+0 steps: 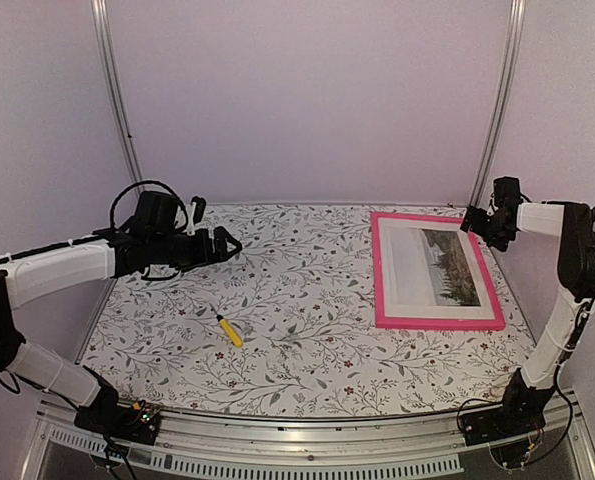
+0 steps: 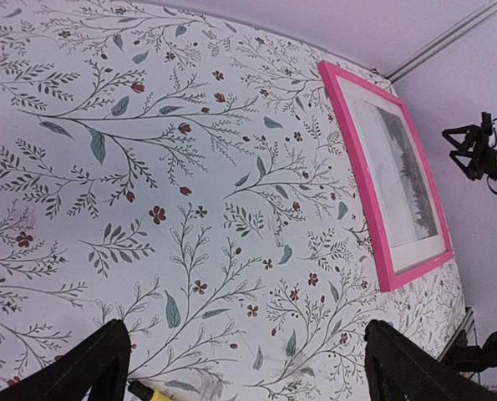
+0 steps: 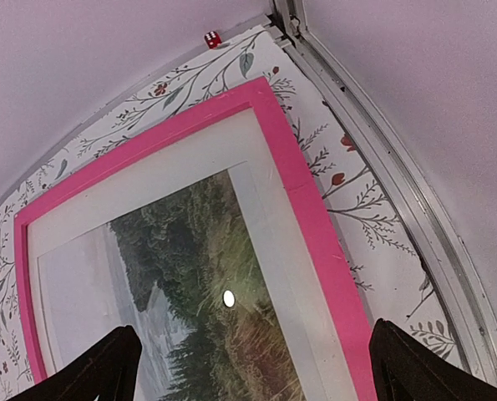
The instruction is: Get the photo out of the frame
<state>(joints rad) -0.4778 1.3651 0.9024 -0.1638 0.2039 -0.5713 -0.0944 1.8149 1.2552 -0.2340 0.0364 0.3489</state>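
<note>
Nearest to my bases, on the floral-patterned table [image 1: 307, 380], lies a small yellow pen-like thing [image 1: 229, 330], left of the middle and on a slant (whether pen or marker I cannot tell). Above it and a little farther out hangs my left end effector [image 1: 227, 243], pointing towards the right side. In its wrist view the fingers [image 2: 98, 368] stand wide apart, with nothing between them but the table surface below. The yellow thing shows just at the bottom edge, beside one finger.

On the right half of the table, well apart from the yellow thing, lies the frame [image 1: 437, 323]. It is flat, and its thin pink border is whole all the way round. The photo [image 1: 442, 262] sits inside it, face up, with a wide white margin around a print of dark green trees and pale sky. No edge of it that I can see is lifted.

Over the frame's far right corner hovers my right end effector [image 1: 474, 222]. It is spread apart too and empty, and its wrist view shows the photo's trees beneath it. I cannot see it touching frame or photo. Beyond that corner, at the table's far edge, is a small red thing [image 3: 212, 38], and behind it the pale wall [image 1: 307, 100].
</note>
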